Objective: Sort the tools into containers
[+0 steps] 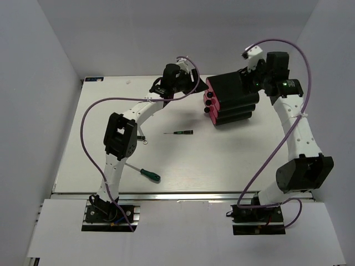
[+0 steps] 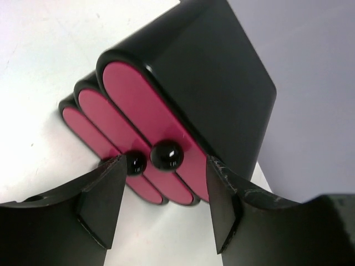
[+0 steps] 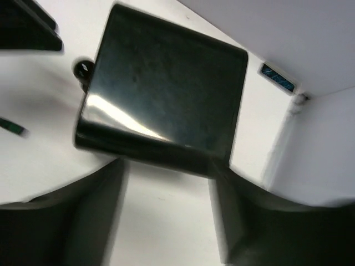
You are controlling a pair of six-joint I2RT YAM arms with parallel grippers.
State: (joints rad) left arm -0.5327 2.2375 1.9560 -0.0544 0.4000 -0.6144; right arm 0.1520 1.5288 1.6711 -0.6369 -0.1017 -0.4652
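The containers are three pink-red drawers (image 1: 209, 101) (image 2: 133, 105) with round black knobs (image 2: 165, 154), all pushed into a black cabinet (image 1: 234, 100) (image 3: 166, 88) at the table's back right. My left gripper (image 1: 189, 84) (image 2: 165, 169) is open just in front of the drawer fronts, and the nearest knob is level with its fingertips. My right gripper (image 1: 256, 77) (image 3: 166, 180) is open at the cabinet's rear side. Of the tools, a green-handled screwdriver (image 1: 147, 174) lies front left and a thin dark screwdriver (image 1: 178, 133) mid-table. A silver wrench (image 1: 142, 138) shows partly from under the left arm.
White walls enclose the table on the left, back and right. The left arm's elbow (image 1: 121, 136) hangs over the wrench area. Purple cables (image 1: 89, 119) loop above both arms. The right wrist view is blurred.
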